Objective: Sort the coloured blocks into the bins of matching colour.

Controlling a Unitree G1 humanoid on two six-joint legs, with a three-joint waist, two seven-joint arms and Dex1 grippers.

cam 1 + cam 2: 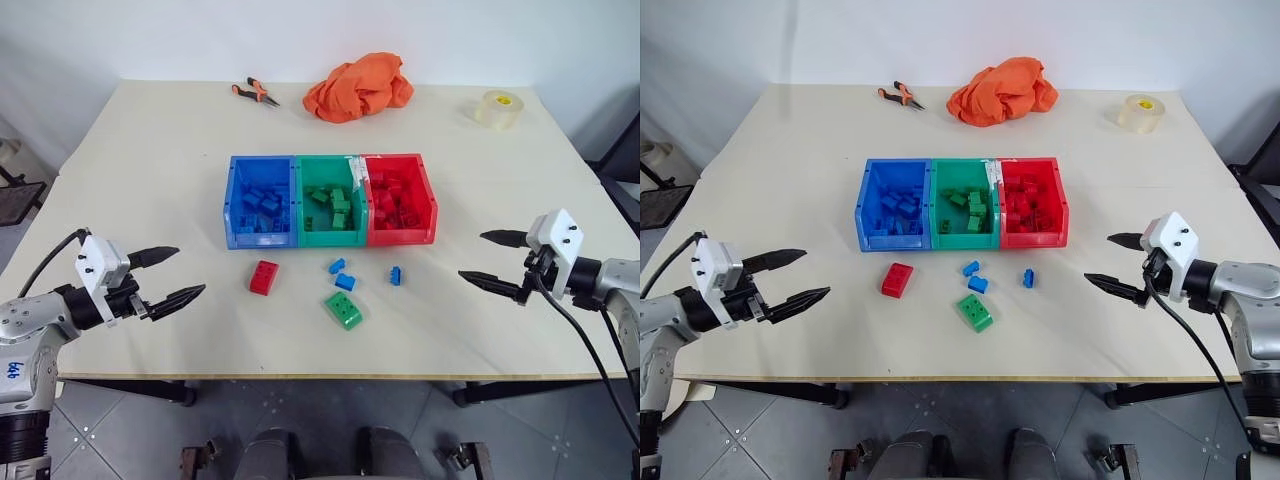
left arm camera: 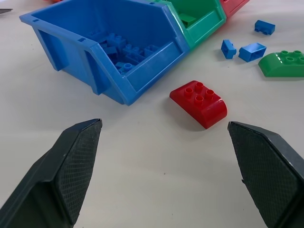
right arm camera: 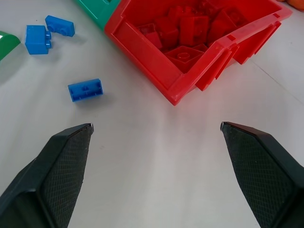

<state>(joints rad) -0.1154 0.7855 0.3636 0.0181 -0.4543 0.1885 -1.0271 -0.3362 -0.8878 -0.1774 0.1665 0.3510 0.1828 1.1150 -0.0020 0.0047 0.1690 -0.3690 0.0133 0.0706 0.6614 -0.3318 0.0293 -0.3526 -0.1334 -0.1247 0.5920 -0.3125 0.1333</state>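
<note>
Five loose bricks lie on the table (image 1: 150,130) in front of the joined bins: a red brick (image 1: 264,277) before the blue bin (image 1: 260,203), a green brick (image 1: 343,310), and three small blue bricks (image 1: 344,281) before the green bin (image 1: 331,202) and red bin (image 1: 400,200). The left gripper (image 1: 168,276) and right gripper (image 1: 492,262) hover at the table's sides, fingers spread wide, holding nothing. The bricks look light, rigid and smooth; pinching their flat side walls, below the studs, seems safest.
</note>
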